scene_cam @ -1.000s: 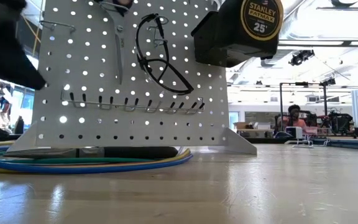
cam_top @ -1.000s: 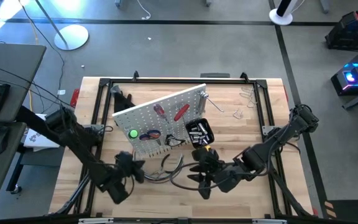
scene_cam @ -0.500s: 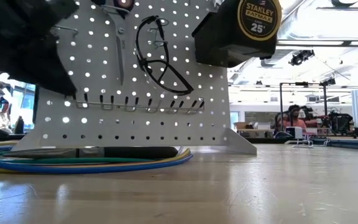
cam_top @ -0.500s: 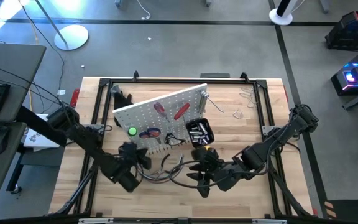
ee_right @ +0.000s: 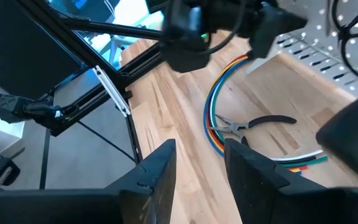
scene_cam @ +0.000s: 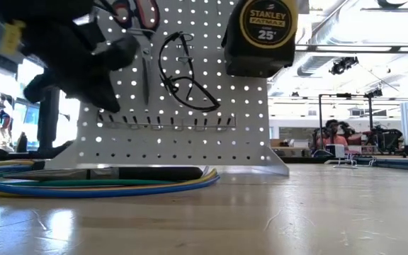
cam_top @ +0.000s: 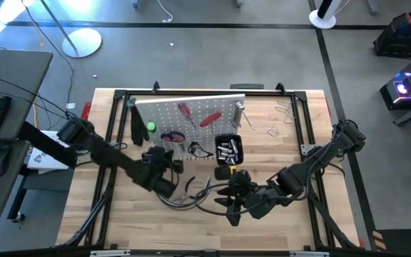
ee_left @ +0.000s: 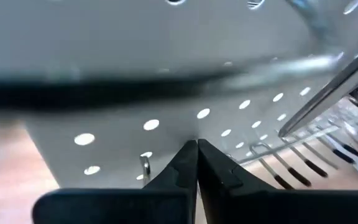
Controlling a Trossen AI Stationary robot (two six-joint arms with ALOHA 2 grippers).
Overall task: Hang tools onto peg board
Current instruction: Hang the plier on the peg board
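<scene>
From my station, starting on the left, the left gripper (cam_top: 164,161) has its fingers (ee_left: 194,163) pressed together with nothing between them, nose right up against the front face of the peg board (cam_top: 164,112), near its lower left corner. The board stands toward the far side of the table (cam_top: 312,214), its long edge running left to right, with red-handled scissors (scene_cam: 136,13), glasses (scene_cam: 188,72), a red-handled screwdriver (cam_top: 208,120) and a small black bin (cam_top: 227,150) on it. In front of the board lies the curved cable bundle (scene_cam: 98,185), and the black-handled pliers (ee_right: 258,124) rest on the wood just inside that curve, long axis roughly along the table's width. Further right, the right gripper (cam_top: 228,202) hovers with its fingers spread and empty; the pliers lie ahead of it toward the left arm, so I judge it the better arm for them. The yellow tape measure (cam_top: 224,171) sits just in front of the bin. Bare wood opens to the right; the cables crowd the pliers' near side.
</scene>
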